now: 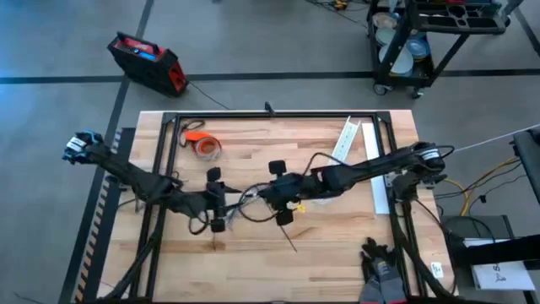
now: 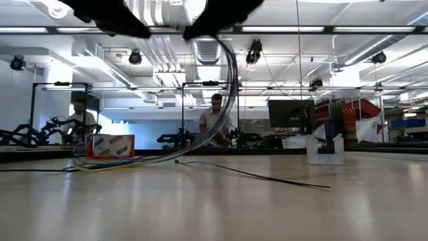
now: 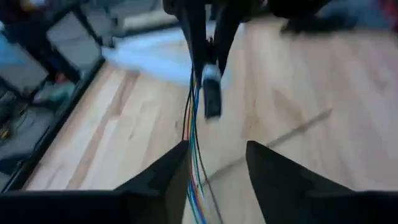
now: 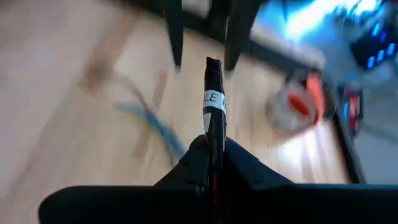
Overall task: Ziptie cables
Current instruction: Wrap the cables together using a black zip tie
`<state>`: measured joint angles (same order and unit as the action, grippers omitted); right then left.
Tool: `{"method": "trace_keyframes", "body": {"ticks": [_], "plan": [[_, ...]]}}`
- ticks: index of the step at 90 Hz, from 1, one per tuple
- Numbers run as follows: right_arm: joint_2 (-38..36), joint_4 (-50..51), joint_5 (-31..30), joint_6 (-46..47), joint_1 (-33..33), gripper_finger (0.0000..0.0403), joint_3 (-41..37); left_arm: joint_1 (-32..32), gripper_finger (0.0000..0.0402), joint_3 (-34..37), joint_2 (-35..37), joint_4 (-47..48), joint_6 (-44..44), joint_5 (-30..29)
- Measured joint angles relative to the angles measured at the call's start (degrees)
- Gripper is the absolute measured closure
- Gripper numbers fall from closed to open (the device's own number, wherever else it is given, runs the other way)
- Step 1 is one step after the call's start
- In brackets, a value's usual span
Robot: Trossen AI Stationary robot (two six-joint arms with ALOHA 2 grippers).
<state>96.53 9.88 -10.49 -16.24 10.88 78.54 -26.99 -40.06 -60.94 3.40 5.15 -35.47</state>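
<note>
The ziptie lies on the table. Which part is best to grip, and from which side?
Probably the end of the ziptie farthest from the cables, from above, fingers across the strip. It lies flat and thin on the table, so a sideways approach would miss it. That end is clear of the left pincer and right pincer, both at the cables.

My two arms are dark and slender, with black cabling along the links; each ends in tapered black fingers (image 3: pixel 273 177), and the right arm bears a silver joint collar.
</note>
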Motion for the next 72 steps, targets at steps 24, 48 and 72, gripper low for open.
{"method": "trace_keyframes", "body": {"ticks": [24,48,72], "plan": [[-2.01,-27.79,10.12,1.89,0.52,0.0400,-10.68,0.16,0.0254,21.20,-2.17,-52.27,-14.96,1.80],[5.16,-53.56,10.60,5.82,-0.95,0.0400,-16.76,2.44,0.0274,24.90,-17.55,-81.48,-20.30,11.42],[6.99,-48.33,11.17,6.66,-1.44,0.0400,-14.91,3.31,0.0260,19.75,-24.25,-81.42,-21.16,11.44]]}}
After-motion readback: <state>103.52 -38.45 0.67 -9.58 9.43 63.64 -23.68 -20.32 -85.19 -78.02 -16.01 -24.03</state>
